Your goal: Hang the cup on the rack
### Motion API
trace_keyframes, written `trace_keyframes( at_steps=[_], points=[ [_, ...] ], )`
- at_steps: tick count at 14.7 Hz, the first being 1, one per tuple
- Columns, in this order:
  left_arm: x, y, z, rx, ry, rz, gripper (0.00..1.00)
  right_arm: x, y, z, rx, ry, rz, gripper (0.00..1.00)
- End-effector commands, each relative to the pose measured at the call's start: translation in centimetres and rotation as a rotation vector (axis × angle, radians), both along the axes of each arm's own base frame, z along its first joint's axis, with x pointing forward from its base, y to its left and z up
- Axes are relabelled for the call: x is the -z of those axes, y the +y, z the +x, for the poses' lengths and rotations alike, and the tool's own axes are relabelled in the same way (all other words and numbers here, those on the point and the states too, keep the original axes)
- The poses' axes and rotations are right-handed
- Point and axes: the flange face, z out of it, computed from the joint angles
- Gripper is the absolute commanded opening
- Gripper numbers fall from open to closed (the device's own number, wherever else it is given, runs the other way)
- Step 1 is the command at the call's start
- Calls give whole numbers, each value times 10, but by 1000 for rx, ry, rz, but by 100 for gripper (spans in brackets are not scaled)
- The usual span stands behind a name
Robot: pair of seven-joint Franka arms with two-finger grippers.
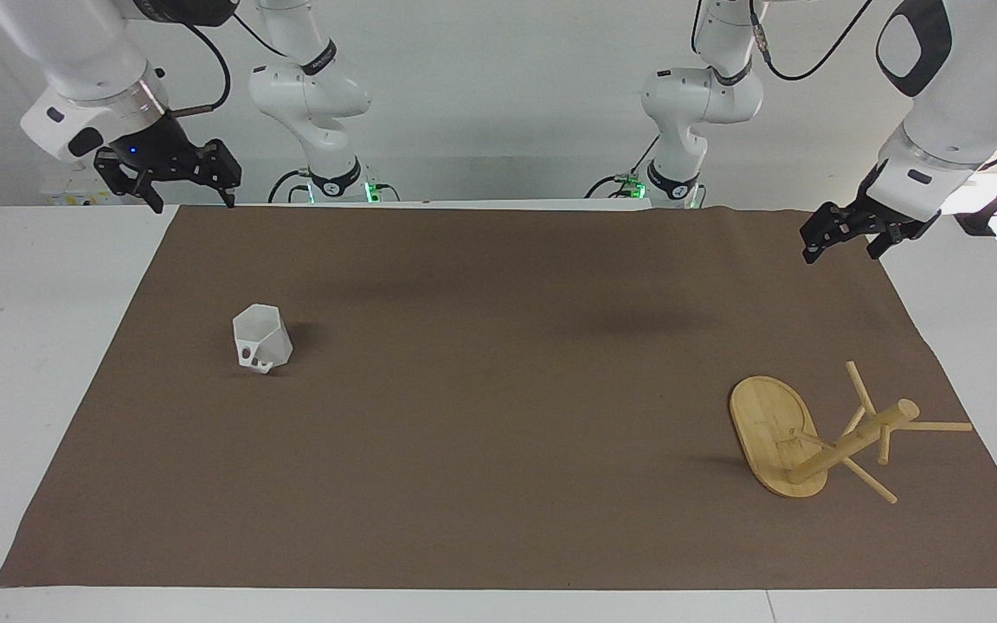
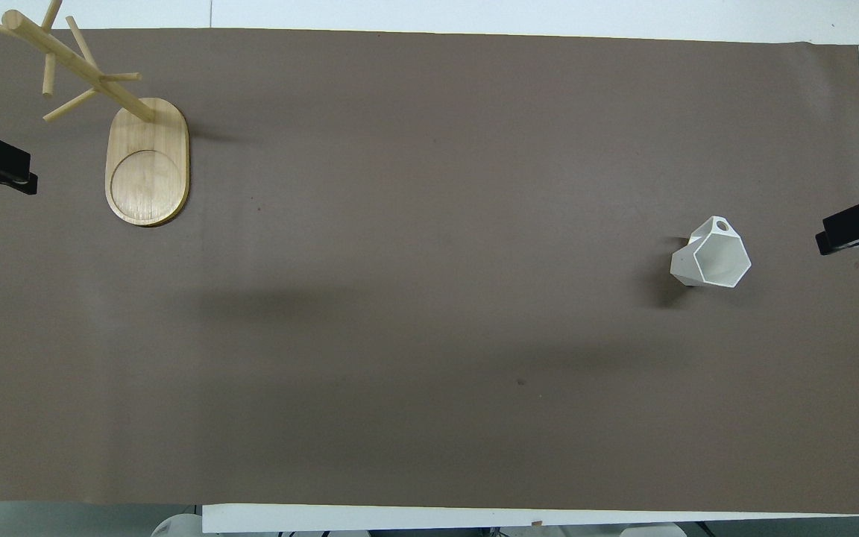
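The white faceted cup [image 1: 261, 339] stands on the brown mat toward the right arm's end, mouth up, handle pointing away from the robots; it also shows in the overhead view [image 2: 713, 255]. The bamboo rack [image 1: 775, 446] stands on its oval base toward the left arm's end, farther from the robots than the cup, with its post and pegs at the base's end farthest from the robots; it also shows in the overhead view [image 2: 148, 160]. My right gripper [image 1: 191, 201] hangs open and empty above the mat's edge, well apart from the cup. My left gripper [image 1: 842, 251] hangs open and empty above the mat's edge, well apart from the rack.
The brown mat [image 1: 498, 433] covers most of the white table. Only the grippers' tips show at the sides of the overhead view: the left gripper [image 2: 4, 170] and the right gripper [image 2: 843, 235].
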Motion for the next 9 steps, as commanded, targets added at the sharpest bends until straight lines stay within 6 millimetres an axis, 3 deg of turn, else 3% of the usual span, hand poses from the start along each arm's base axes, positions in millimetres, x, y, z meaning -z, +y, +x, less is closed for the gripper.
trace_keyframes(
  at_steps=[1,9],
  points=[
    [-2,3,-6,3,8,16,100,0,1,2,19,-15,18,99],
    [-2,3,-5,3,6,16,100,11,-2,-8,12,25,22,99]
  ],
)
